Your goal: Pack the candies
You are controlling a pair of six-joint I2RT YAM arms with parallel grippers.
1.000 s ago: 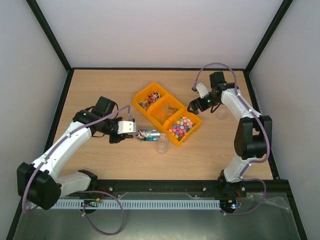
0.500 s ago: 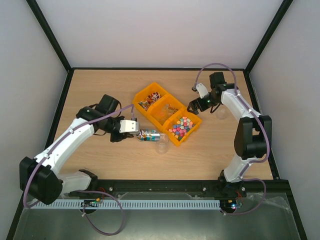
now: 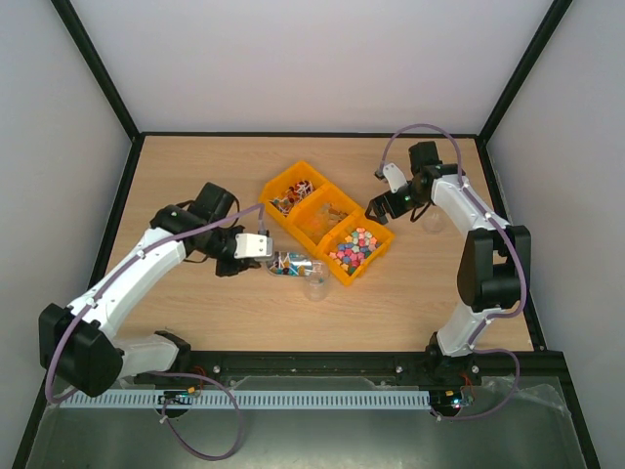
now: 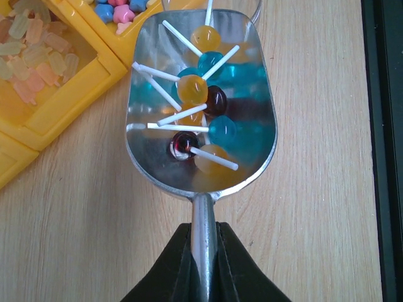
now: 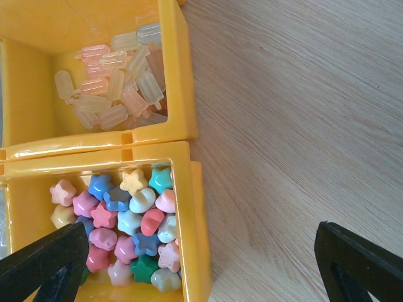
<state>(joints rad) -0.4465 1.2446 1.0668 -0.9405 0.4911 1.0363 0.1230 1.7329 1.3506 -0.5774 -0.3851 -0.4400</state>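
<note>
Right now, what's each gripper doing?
Left gripper: closed on the scoop handle.
Right gripper: open, holding nothing.

You've got a light wooden desk (image 3: 195, 176); three yellow bins (image 3: 337, 271) sit near its middle, touching in a diagonal row; one clear cup (image 3: 315, 286) stands just beside their near side; another clear cup (image 3: 431, 221) stands to their right.

The left pincer (image 3: 262, 248) reaches rightward, clamped tight; the right pincer (image 3: 375, 212) gapes wide, pointing down.
</note>
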